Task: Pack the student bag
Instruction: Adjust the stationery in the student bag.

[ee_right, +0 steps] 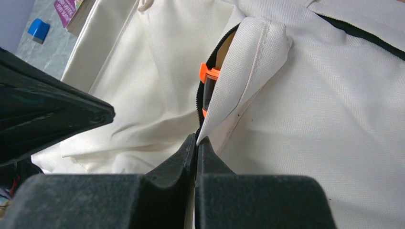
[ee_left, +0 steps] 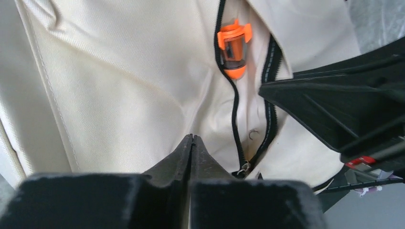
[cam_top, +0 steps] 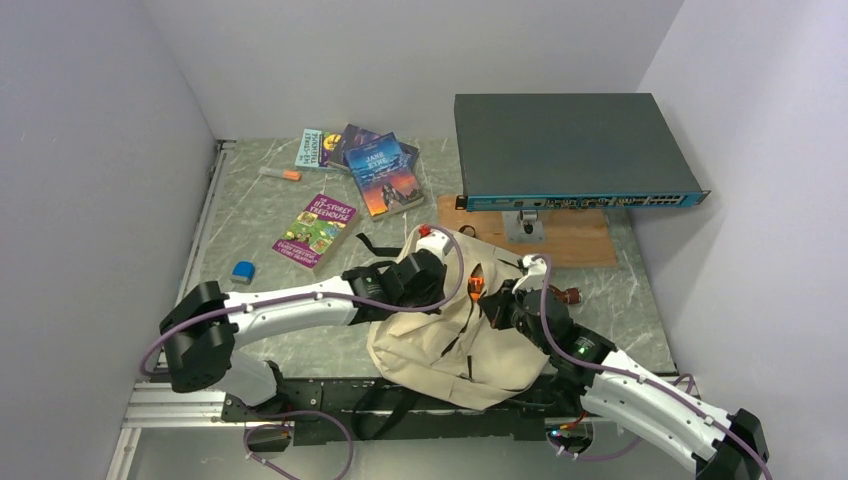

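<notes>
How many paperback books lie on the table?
4: purple-and-green paperback alone; farther back, overlapping: teal-white paperback, dark purple paperback, blue paperback. Others may hide beneath.

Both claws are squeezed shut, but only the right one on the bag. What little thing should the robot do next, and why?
Probably open the left gripper and grip the zip's free edge with it to widen the zip. Both grippers look shut, the left on nothing and the right on the student bag, either side of that part-open zip, where an orange-capped thing sits. The gap looks too narrow for the books on the table.
</notes>
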